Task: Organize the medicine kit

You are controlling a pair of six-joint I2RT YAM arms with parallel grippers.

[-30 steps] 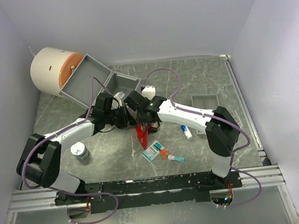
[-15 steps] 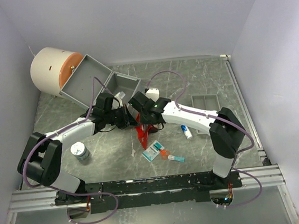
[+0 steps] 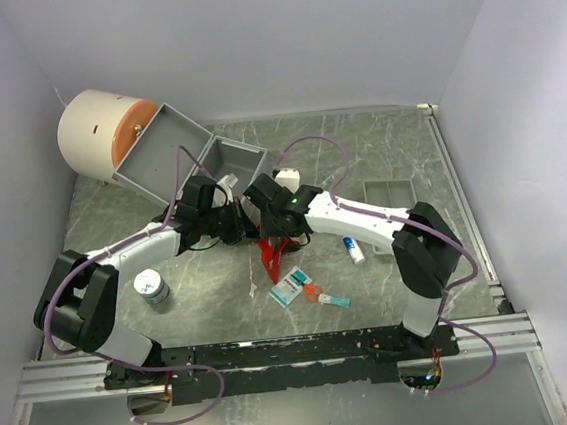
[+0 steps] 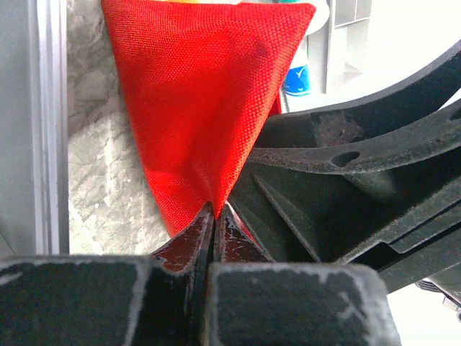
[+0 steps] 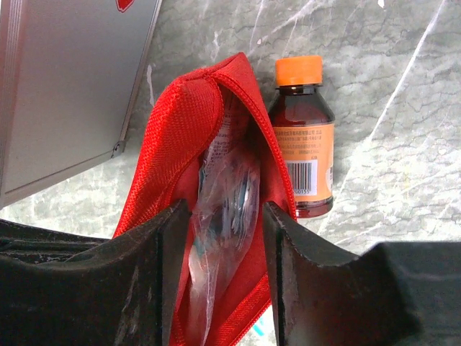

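Grey marbled table [image 3: 378, 153], pale walls. Far left: open grey metal case [image 3: 172, 148].

Left gripper [image 4: 214, 216]: jaws closed tight on a pinch of the red pouch [image 4: 209, 94], holding it at mid-table, just near of the case.

Pouch long axis runs from its closed end to its open mouth, which faces the right gripper [image 5: 221, 213].

Right gripper: jaws parted, astride the mouth. Clear plastic packet [image 5: 230, 173] sits loose between them, partly inside, lying along the same axis.

Amber bottle [image 5: 302, 144] lies just right of the pouch in the wrist view.

Judgement: right arm is at the mouth, so any further insertion goes along that axis.
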